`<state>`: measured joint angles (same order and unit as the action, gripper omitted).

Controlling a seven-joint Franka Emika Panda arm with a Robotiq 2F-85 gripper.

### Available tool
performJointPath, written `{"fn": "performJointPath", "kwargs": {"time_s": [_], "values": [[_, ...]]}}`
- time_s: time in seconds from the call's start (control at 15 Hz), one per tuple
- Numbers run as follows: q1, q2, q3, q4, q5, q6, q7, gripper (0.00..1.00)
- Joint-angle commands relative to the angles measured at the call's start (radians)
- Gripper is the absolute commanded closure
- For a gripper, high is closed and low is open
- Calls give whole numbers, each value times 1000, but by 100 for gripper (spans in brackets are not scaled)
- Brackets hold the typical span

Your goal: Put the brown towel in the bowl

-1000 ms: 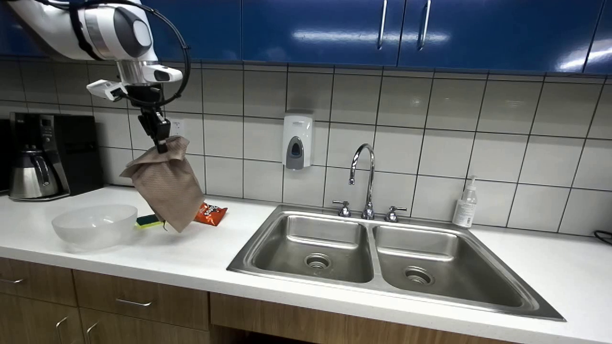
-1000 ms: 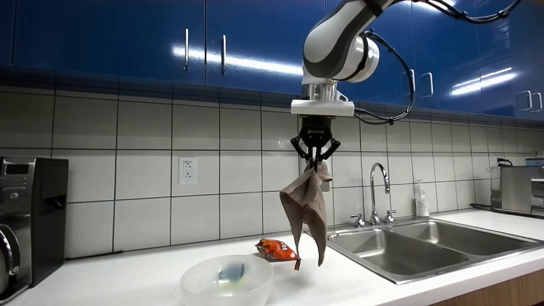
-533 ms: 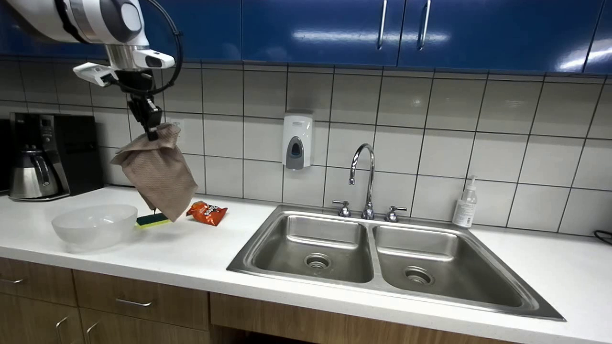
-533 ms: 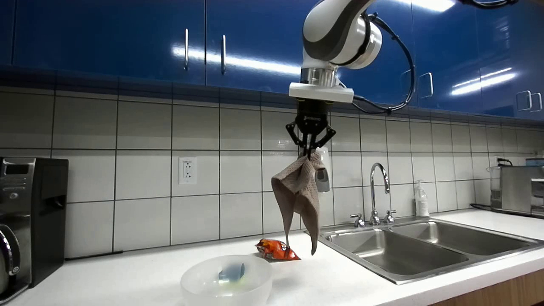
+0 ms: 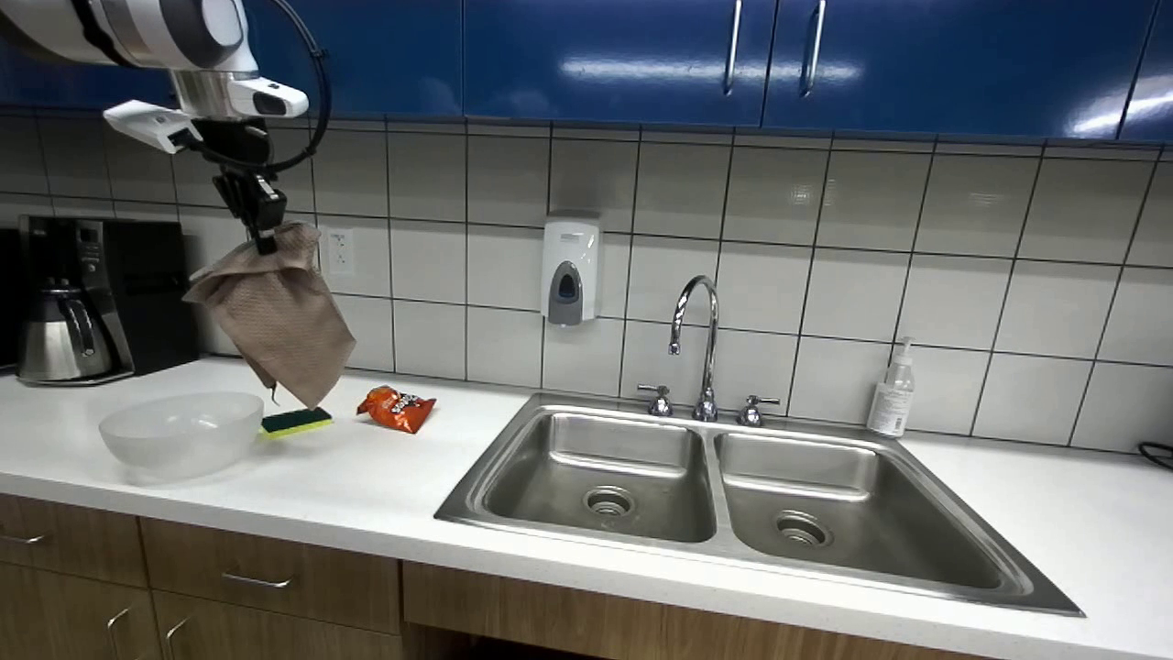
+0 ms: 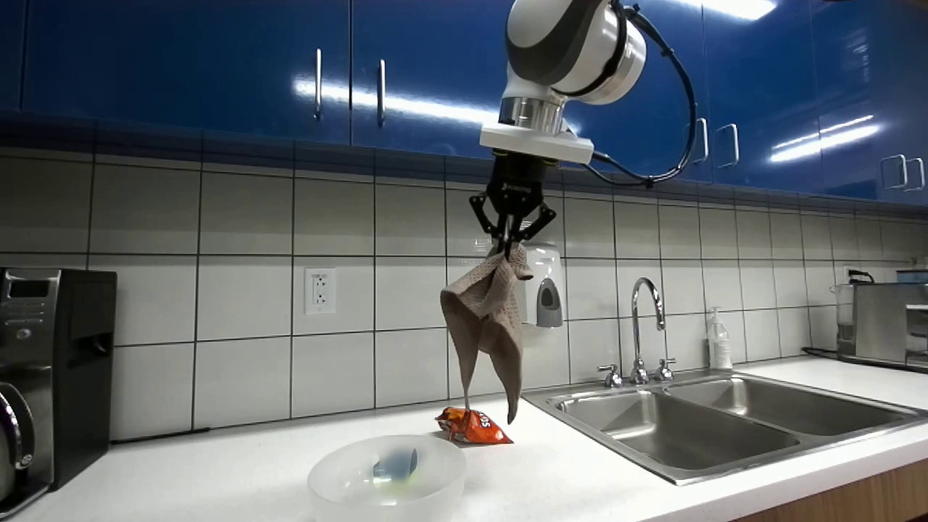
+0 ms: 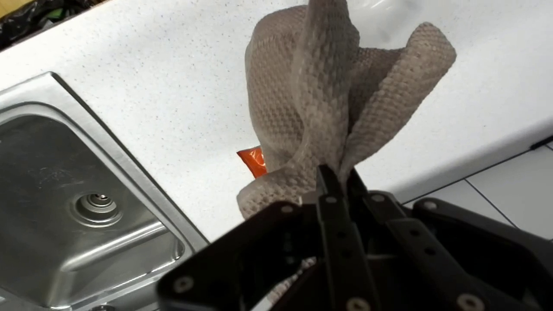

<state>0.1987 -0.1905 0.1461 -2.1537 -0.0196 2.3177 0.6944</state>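
Observation:
My gripper (image 5: 266, 246) is shut on the brown towel (image 5: 286, 321), which hangs in the air above the counter. In an exterior view, the gripper (image 6: 507, 248) pinches the towel (image 6: 487, 312) at its top, with two corners hanging down. The wrist view shows the towel (image 7: 324, 95) bunched between the fingertips (image 7: 340, 175). The frosted bowl (image 5: 183, 440) stands upright on the counter, below and to the left of the towel. The bowl (image 6: 388, 493) also shows in an exterior view. In the wrist view it (image 7: 382, 23) is partly hidden behind the towel.
A green and yellow sponge (image 5: 295, 422) lies beside the bowl. An orange snack bag (image 5: 397, 410) lies near the wall; it is partly hidden in the wrist view (image 7: 254, 160). A double sink (image 5: 724, 541), a coffee maker (image 5: 101, 293) and blue overhead cabinets (image 5: 623, 64) surround the counter.
My gripper has risen and moved toward the bowl's side with the towel. The towel's hanging end has uncovered the sponge and the orange bag in an exterior view. The bowl has not moved.

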Motion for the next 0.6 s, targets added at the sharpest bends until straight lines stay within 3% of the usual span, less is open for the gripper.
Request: {"fn": "performJointPath", "kwargs": {"time_s": [0.0, 0.53], "values": [[-8, -33, 34, -1, 52, 7, -65, 98], [21, -65, 97, -5, 126, 16, -143, 98]]}}
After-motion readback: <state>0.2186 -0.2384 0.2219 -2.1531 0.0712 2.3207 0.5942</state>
